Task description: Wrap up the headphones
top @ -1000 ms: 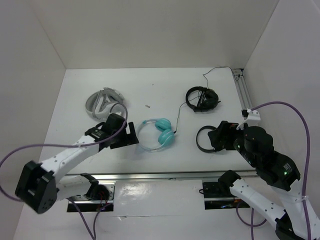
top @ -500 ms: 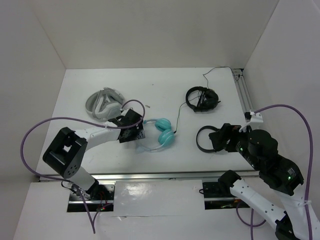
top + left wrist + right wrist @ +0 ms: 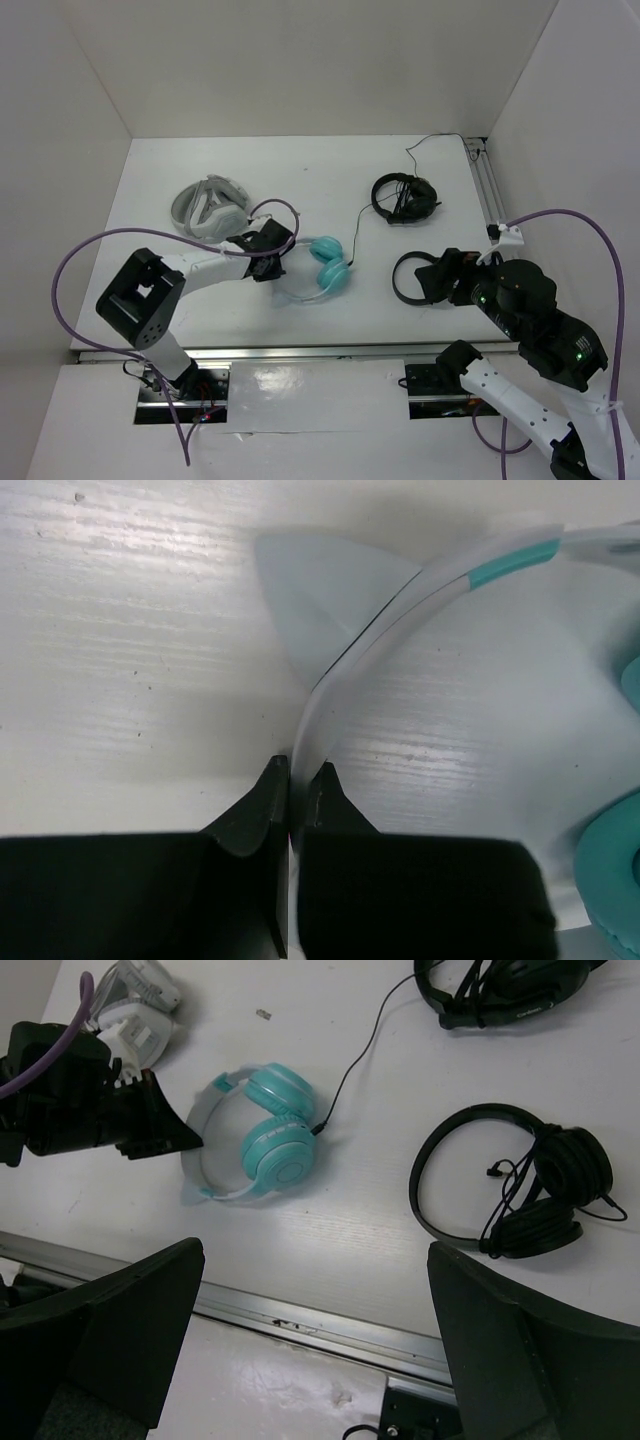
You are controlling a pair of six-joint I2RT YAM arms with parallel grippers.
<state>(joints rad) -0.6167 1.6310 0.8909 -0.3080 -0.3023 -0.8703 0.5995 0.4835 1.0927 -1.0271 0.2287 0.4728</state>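
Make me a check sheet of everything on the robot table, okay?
Surface: white table, one small dark speck.
Job's things: teal headphones lying flat, not wrapped.
Clutter: grey-white folded headphones; far black headphones; near black headphones.
Grippers: left gripper shut on the pale headband; right gripper open, holding nothing.
Cables: thin black cable trailing from teal cup; purple arm cables.
Surroundings: white walls; metal rail at near edge.

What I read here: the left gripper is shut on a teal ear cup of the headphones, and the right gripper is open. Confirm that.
Not quite. The left gripper is shut on the pale headband of the headphones, not on a teal ear cup. The left wrist view shows the band pinched between its fingers. The right gripper is open, as you said.
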